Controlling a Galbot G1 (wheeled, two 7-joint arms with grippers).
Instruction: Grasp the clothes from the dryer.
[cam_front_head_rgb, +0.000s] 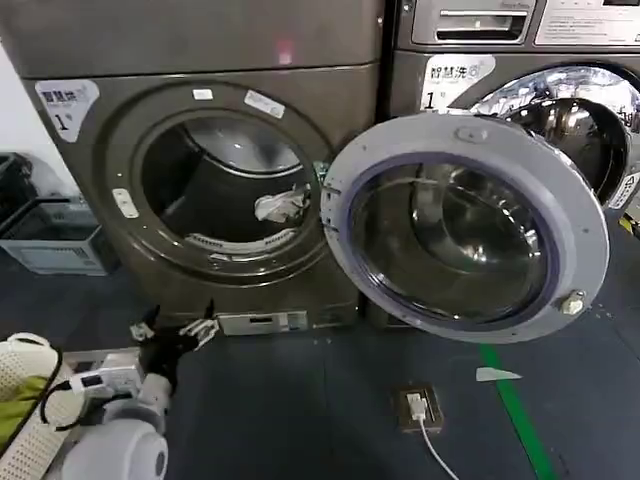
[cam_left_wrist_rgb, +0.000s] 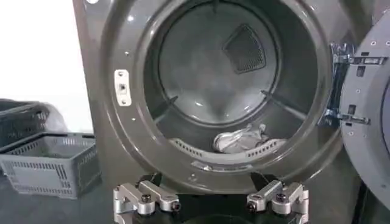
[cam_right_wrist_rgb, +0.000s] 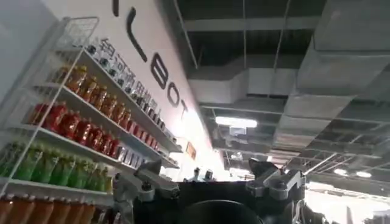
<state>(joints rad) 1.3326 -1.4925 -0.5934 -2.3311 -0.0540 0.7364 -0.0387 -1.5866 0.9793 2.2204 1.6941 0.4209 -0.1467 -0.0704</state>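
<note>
Clothes (cam_front_head_rgb: 281, 205) lie at the drum's front lip inside the dryer (cam_front_head_rgb: 230, 160), whose door (cam_front_head_rgb: 465, 228) swings wide for access. Left gripper (cam_front_head_rgb: 178, 327), fingers spread, hovers low before the porthole, presumably aligning to reach in. Right gripper (cam_right_wrist_rgb: 210, 185), also spread, points ceilingward, idle. Sticker reads "1".

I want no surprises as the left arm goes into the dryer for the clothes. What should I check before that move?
1. Dryer door swung fully aside, porthole free: ok.
2. Clothes in sight, lying at the drum's front lip: ok.
3. Left gripper open, fingers spread: ok.
4. Left gripper lined up with the opening: not ok; it sits below the porthole, outside the drum.
5. Nothing in the drum between gripper and clothes: ok.
6. Right gripper kept away, pointing up at ceiling and drink shelves: ok.
</note>
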